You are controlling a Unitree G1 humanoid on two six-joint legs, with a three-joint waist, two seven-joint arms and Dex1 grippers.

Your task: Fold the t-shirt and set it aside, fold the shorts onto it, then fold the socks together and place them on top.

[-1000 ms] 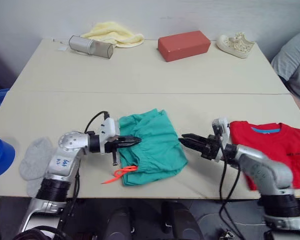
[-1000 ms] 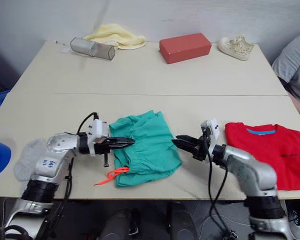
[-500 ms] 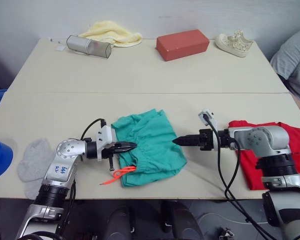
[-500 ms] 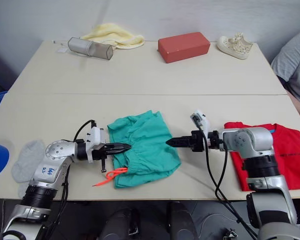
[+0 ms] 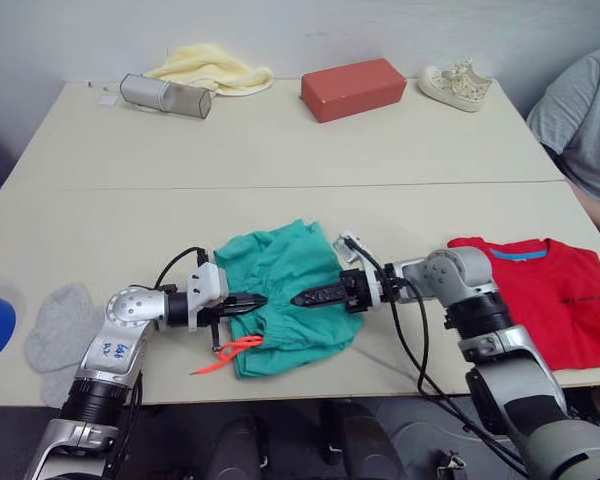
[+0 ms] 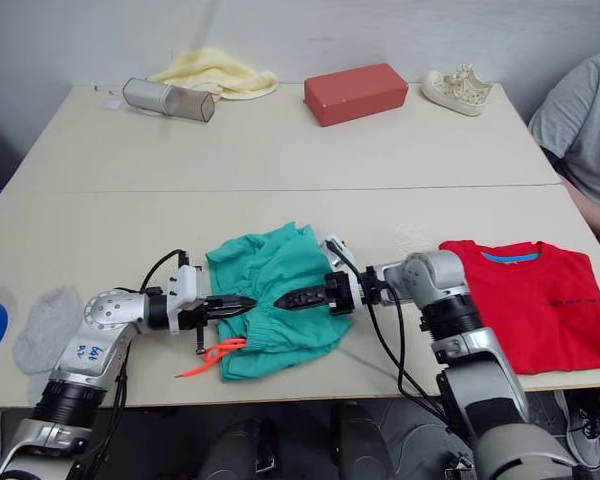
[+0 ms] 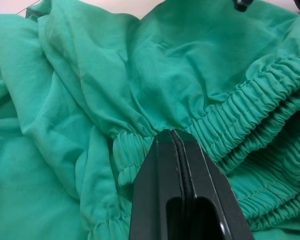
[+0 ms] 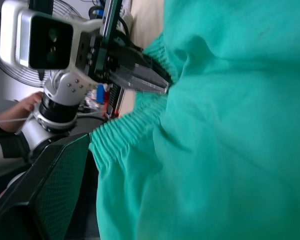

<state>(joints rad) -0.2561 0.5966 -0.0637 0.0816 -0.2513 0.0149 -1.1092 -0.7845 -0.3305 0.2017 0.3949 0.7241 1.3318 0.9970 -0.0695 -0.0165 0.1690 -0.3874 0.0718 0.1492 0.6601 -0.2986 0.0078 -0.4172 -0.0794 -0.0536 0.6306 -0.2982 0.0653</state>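
Right at the counter's [image 5: 280, 140] near edge, the teal shorts [image 5: 290, 290] lie in a rumpled heap a little left of the middle, waistband toward the near edge, with the neon orange drawstring [image 5: 225, 352] trailing out at their near left corner. Both arms meet over them. The left gripper [image 7: 175, 137] has its jaws pressed tight together at the gathered waistband, a pleat of the elastic bunched right at the tips; whether any cloth is actually pinched between them I can't make out. The right gripper [image 5: 305, 297] reaches in from the other side, low over the middle of the shorts, its tips close to the left one's; whether its jaws are open or closed I cannot tell.

The grey socks [image 5: 55, 325] lie flat near the near left corner, well apart from the shorts. The red t-shirt [image 5: 545, 300] lies folded at the near right edge, blue neck band toward the far side.

Along the far edge, from left to right: a metal cylinder [image 5: 165, 95] on its side, a pale yellow cloth [image 5: 210, 68] just behind it, a red-brown block [image 5: 353, 88], and a white sneaker [image 5: 455, 85]. A person's grey sleeve [image 5: 580, 105] shows off the right edge.
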